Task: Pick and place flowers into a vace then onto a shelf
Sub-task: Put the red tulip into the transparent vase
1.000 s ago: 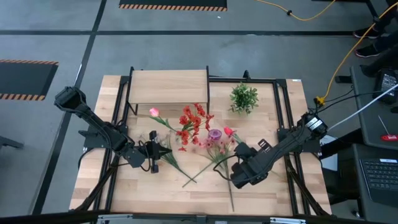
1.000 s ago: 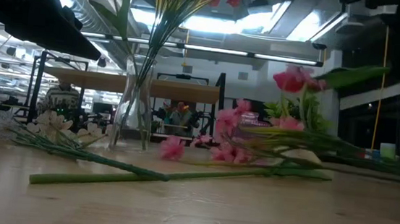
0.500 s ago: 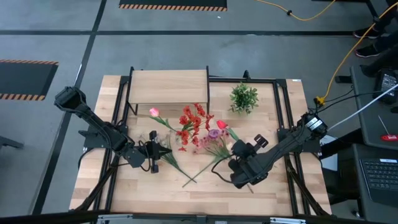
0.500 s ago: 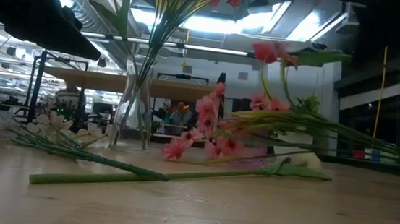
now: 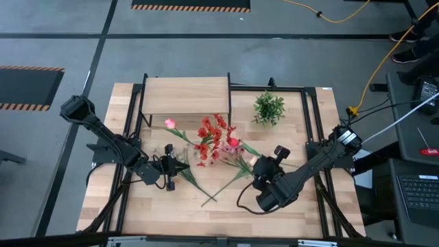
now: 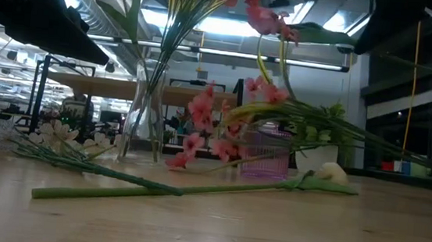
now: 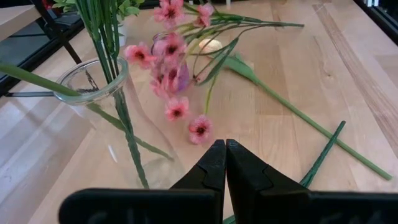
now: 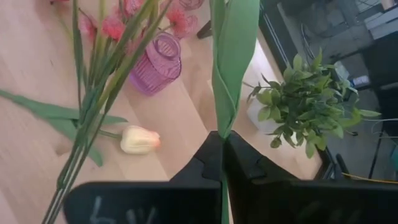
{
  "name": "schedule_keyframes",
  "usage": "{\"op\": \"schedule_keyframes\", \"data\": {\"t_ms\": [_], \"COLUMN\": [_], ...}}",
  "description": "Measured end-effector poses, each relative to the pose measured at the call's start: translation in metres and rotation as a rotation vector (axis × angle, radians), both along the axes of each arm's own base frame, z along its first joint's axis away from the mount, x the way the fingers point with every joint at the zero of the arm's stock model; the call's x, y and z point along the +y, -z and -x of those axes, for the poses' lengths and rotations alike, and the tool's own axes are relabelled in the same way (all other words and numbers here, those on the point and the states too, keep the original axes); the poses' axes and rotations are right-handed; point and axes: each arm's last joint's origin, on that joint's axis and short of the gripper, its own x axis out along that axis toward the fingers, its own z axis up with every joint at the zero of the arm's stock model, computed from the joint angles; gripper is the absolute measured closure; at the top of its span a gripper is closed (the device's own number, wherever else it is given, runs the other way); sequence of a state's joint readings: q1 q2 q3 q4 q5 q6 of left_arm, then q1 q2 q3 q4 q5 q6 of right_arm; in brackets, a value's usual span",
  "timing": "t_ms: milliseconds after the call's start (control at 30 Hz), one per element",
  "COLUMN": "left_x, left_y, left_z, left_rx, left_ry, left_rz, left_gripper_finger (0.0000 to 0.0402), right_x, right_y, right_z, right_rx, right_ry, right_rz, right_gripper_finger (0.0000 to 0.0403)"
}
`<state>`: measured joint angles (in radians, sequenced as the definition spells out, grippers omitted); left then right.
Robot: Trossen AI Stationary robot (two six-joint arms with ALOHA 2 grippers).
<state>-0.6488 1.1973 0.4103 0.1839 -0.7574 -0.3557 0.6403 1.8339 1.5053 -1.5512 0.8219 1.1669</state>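
Note:
A clear glass vase [image 6: 144, 122] stands on the table with red flowers [image 5: 212, 132] and a pink tulip [image 5: 170, 123] in it. My left gripper [image 7: 225, 148] is shut and stays above the table beside the vase. My right gripper [image 8: 222, 142] is shut on a green stem of a lifted bunch, which has a pink tulip [image 5: 233, 143] and small pink blossoms [image 6: 201, 112] and reaches toward the vase. A cream tulip [image 8: 140, 140] lies on the table by its long stem [image 6: 194, 188]. The shelf [image 5: 185, 96] stands at the far edge. My right gripper pinches a green stem with a broad leaf [image 8: 224, 118] between its two fingers, which lie along the stem. The bunch's other stems [image 8: 99, 93] run close beside the fingers; whether they are in the grip I cannot tell. The bunch is clear of the table, blossom end raised.
A small purple vase [image 8: 158, 62] stands on the table under the bunch. A bushy green plant [image 5: 269, 108] in a white pot stands at the far right. Pale sprigs [image 6: 50, 134] and a loose dark stem [image 7: 323, 155] lie near the glass vase.
My right gripper has rolled and turned while moving up and toward the far edge. The bunch has swung with it: its blossom end has risen and gone toward the glass vase, lifting clear of the table and uncovering the purple vase. The cream tulip has stayed where it was.

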Motion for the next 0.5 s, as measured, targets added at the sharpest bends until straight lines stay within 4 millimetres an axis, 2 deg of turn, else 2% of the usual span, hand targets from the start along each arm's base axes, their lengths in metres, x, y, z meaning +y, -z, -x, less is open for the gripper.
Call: {"op": "schedule_keyframes", "data": {"t_ms": [267,500], "left_x": [0.000,0.000], "left_y": [0.000,0.000], "left_z": [0.000,0.000], "left_rx": [0.000,0.000], "left_ry": [0.000,0.000], "left_rz": [0.000,0.000], "left_gripper_finger": [0.0394,0.0393], "right_x": [0.002,-0.005], "right_y": [0.011,0.036], "right_z": [-0.003,0.005], "right_rx": [-0.032,0.005], "right_ry": [0.002,0.022], "right_rz": [-0.024,0.007], "right_gripper_finger": [0.0403,0.0403]}}
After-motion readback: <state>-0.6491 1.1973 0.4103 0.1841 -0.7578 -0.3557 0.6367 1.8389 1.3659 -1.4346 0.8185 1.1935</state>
